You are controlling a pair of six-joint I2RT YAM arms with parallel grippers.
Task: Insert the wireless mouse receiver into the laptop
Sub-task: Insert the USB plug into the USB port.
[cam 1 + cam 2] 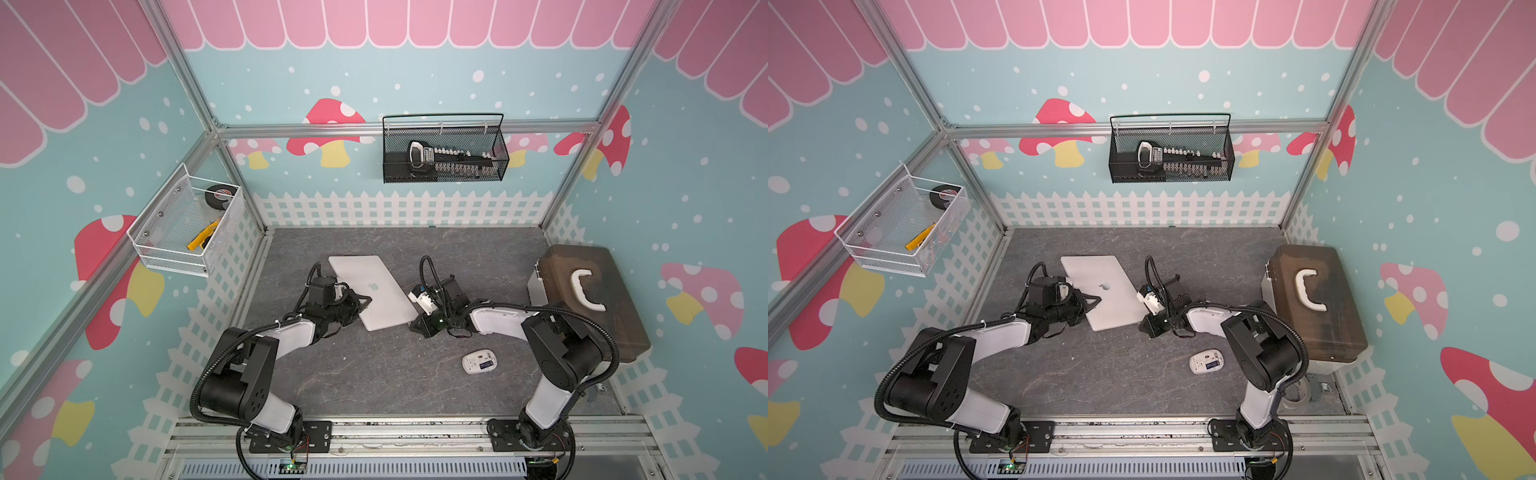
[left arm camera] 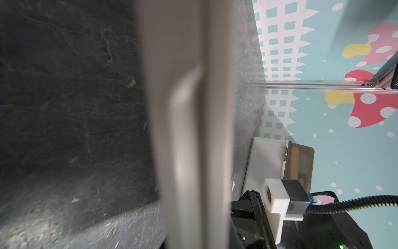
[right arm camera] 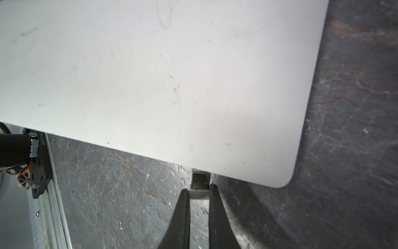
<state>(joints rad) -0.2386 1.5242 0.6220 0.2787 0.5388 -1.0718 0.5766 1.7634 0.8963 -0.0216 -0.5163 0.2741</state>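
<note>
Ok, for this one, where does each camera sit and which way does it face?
Top views: high above the front, looking down at the table; both show the left arm and right arm whole, the laptop between their wrists.
Left wrist: low against the laptop's edge, facing across to the brown box; its own fingers are out of frame.
Right wrist: behind the right gripper, which pinches the wireless mouse receiver at the laptop's edge.
Shared: the laptop, in all four.
</note>
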